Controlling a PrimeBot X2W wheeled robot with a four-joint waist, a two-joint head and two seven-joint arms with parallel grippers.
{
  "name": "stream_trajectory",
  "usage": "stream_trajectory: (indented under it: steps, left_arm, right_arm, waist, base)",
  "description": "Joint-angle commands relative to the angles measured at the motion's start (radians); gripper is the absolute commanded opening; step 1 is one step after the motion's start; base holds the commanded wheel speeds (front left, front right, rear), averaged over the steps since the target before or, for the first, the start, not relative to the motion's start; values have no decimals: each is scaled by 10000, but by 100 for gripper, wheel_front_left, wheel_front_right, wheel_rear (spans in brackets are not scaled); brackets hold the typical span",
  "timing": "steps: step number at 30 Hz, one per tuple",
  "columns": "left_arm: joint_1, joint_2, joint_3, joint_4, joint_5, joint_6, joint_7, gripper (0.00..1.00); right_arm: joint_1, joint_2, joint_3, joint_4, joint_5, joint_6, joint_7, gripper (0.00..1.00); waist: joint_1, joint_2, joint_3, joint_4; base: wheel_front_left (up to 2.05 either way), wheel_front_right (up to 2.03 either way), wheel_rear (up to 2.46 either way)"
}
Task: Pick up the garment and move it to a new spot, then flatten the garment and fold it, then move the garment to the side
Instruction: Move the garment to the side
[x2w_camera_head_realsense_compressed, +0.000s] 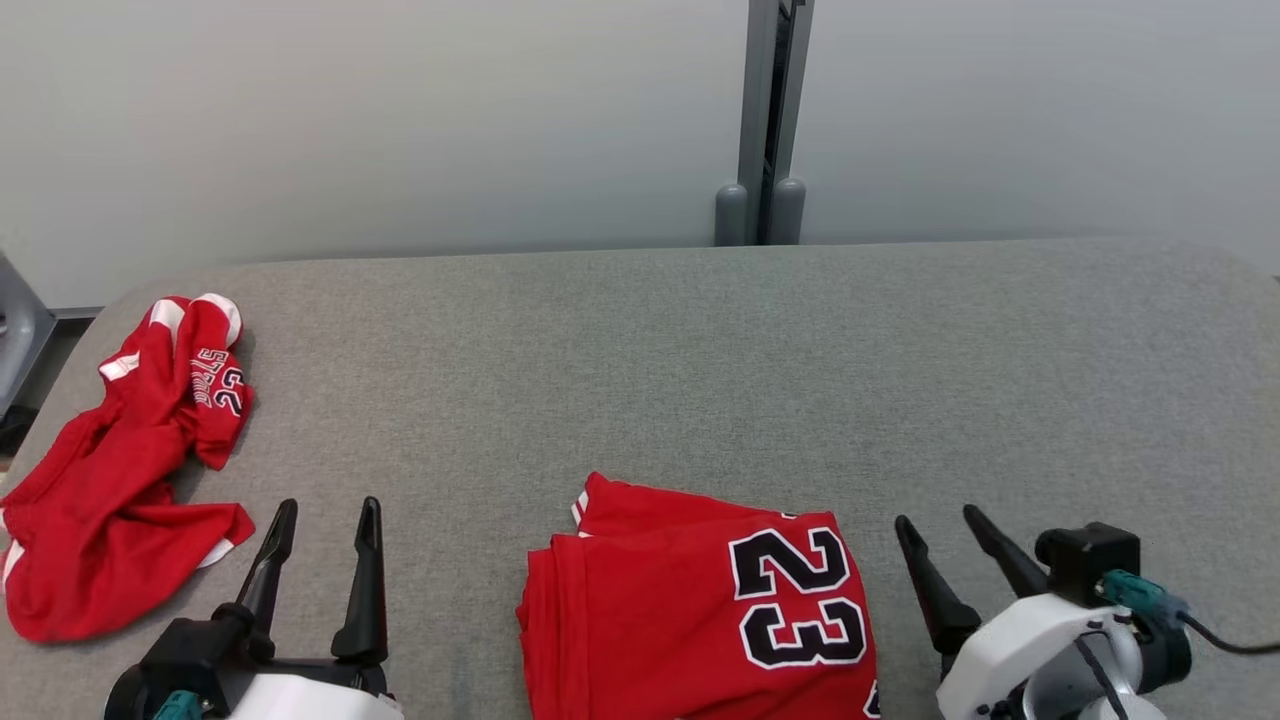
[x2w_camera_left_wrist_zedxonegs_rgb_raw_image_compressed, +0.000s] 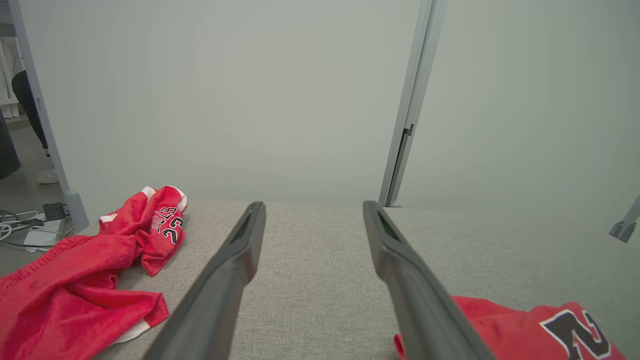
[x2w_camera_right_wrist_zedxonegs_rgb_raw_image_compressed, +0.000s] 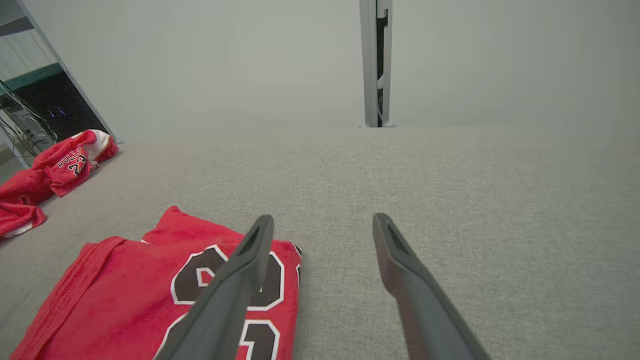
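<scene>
Garment (x2w_camera_head_realsense_compressed: 640, 620) folded, near edge cropped — frame bottom

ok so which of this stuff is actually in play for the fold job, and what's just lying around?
Job: folded jersey, left gripper, right gripper, both open.
Lying about, probably: crumpled red garment at far left, grey post at the back.

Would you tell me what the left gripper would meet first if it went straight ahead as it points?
Likely the grey wall panel: the left gripper points between the crumpled garment and the folded jersey, toward the far wall; height unclear.
</scene>
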Motion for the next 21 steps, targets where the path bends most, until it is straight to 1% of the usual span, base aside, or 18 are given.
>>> stream_trajectory:
  steps: [1,3,10,15,19,20,21]
  left_arm:
    - [-185,61,-17,16,43,-57,33,100]
    - [-254,62,-50,52,11,-90,81,100]
    - [-374,171,-94,142,-80,-170,181,100]
    - [-464,224,-122,158,-117,-199,206,100]
    - [-508,235,-149,175,-140,-201,207,100]
    - [-516,243,-154,177,-148,-204,206,100]
    - [-525,250,-155,180,-155,-203,203,100]
  right_arm:
    - [-336,12,174,557,332,1,349,100]
    - [-555,44,413,1257,612,1,803,100]
    - [-1054,160,627,3227,1725,1,1873,100]
    - [-1199,249,943,3848,2871,1,2240,100]
    - [-1292,219,1141,4096,3155,1,2126,100]
    - [-1342,191,1235,4135,3213,1,2056,74]
    - [-1435,149,1284,4156,3267,1,1921,31]
  waist:
    - [0,-1,58,151]
    - [0,-1,70,295]
    - [0,-1,94,836]
    - [0,-1,173,1088]
    - [0,-1,224,1159]
    - [0,-1,241,1170]
    - [0,-1,259,1172]
  base:
    - [0,0,0]
    - [0,0,0]
    - [0,0,0]
    - [0,0,0]
    - [0,0,0]
    - [0,0,0]
    - [0,0,0]
